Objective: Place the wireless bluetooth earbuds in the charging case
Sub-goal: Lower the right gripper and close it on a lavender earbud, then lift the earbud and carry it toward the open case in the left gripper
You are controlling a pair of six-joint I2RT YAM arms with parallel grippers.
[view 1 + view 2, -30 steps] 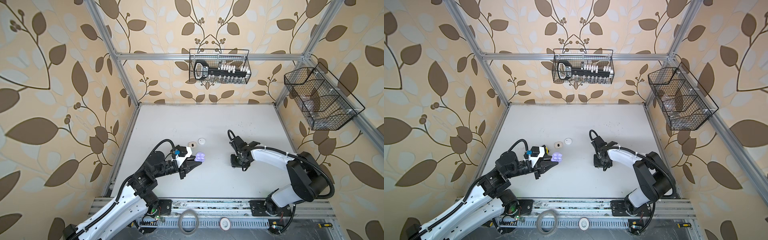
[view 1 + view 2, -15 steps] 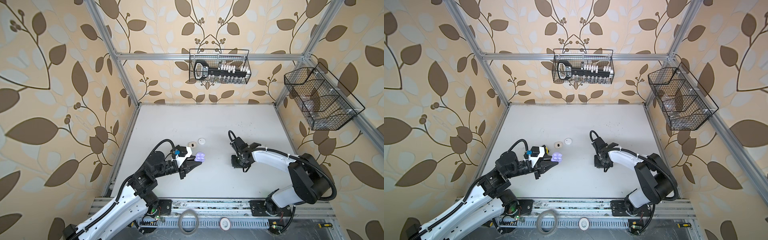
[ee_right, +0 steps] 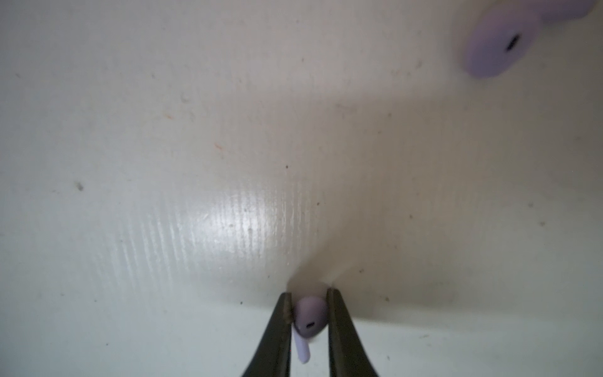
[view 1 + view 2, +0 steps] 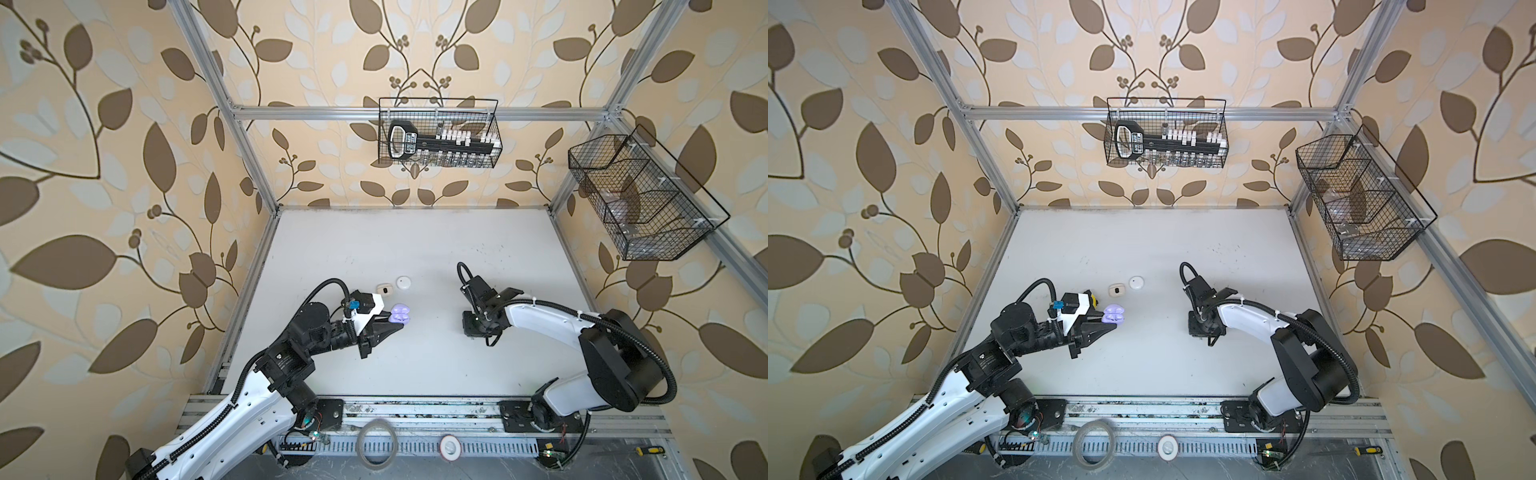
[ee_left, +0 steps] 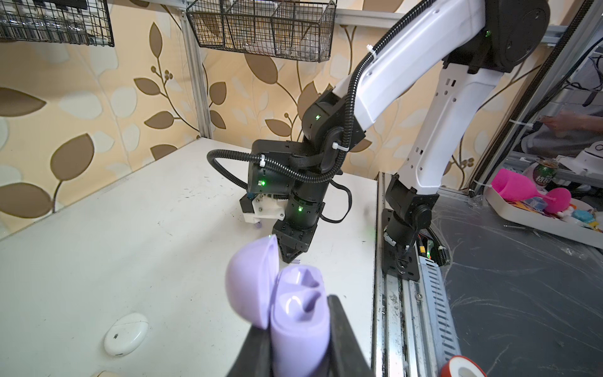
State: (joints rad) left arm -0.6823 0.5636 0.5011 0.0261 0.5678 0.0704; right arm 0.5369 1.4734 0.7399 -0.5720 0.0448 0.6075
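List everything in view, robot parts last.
Lavender case: one, lavender, lid open, in the left arm's jaws.
Earbuds: two, lavender; one between the right arm's jaws at the table, the other lying apart from it.
Small cases: two, one cream, one round and white, side by side on the table beyond the lavender case.
Table: one, white.
Wire baskets: two, black; back wall and right wall.
Tape rolls: two, one greyish, one white and red, front rail.
Screwdriver: one, yellow and black, front right.
Left arm: one, white and black, jaws shut on the lavender case.
Right arm: one, white and black, jaws either side of an earbud, grip unclear.
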